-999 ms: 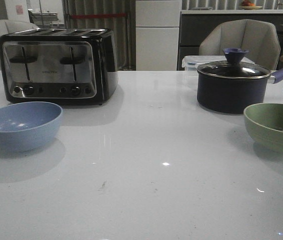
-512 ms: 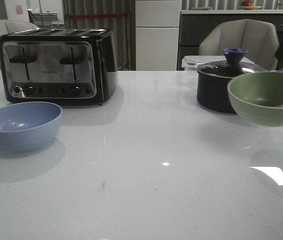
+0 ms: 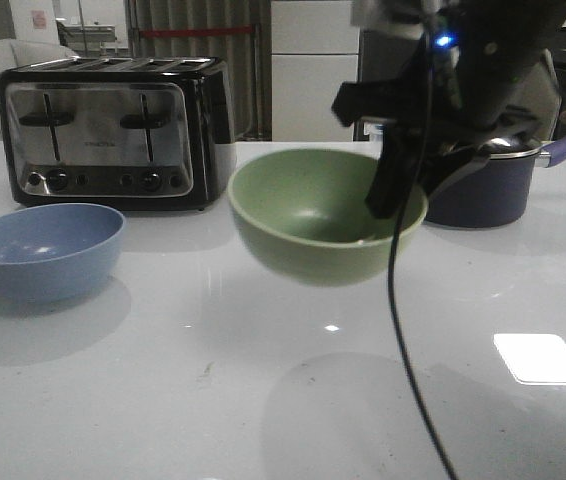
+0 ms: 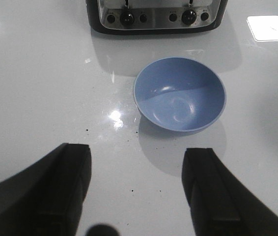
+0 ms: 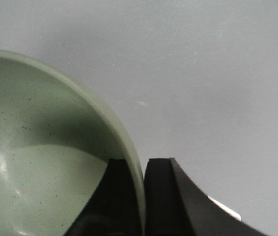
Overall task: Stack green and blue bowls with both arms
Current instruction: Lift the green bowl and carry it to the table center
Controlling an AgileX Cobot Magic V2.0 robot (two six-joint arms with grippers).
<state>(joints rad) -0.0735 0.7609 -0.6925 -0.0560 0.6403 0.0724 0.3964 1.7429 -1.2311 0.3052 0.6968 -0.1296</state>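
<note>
Green bowl (image 3: 318,215) hangs above the bench (image 3: 163,380) at frame centre, right fingers (image 5: 151,196) clamped on its rim (one inside). Blue bowl (image 3: 43,250) rests lower left; left fingers (image 4: 70,182) spread wide.

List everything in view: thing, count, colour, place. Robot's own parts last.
green bowl: 1, sage green, held above the table's middle
blue bowl: 1, pale blue, table's left
toaster: 1, black and silver, behind the blue bowl
saucepan: 1, dark navy, purple handle, right rear
table: 1, white
chairs: 2, grey, behind the table
right pincer: 1, black, clamped on the green bowl's rim
left pincer: 1, black, open, near the blue bowl
</note>
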